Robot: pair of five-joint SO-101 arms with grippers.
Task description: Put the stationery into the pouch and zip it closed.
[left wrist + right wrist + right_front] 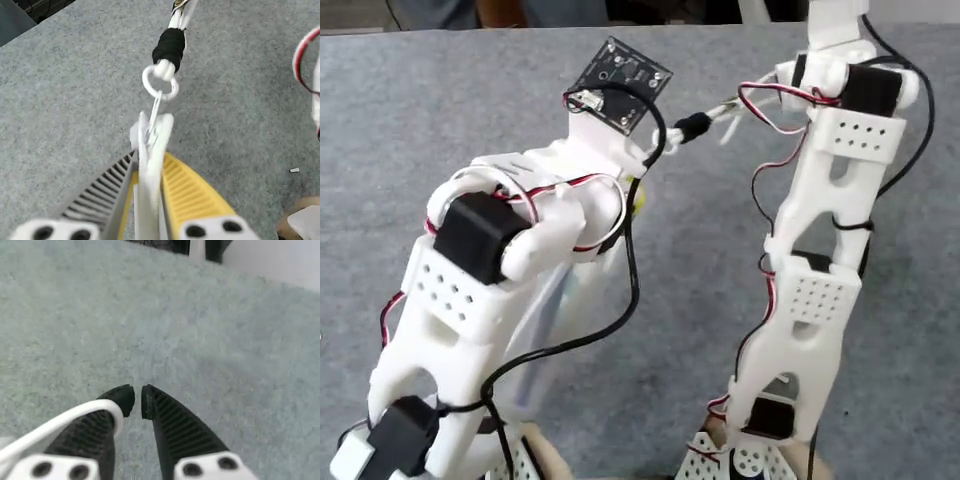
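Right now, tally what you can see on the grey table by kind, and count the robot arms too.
Robot arms: 2
Pouch: 1
Zip-pull ring: 1
Total: 4

High camera looks down; wrist cameras closely face table [420,120]
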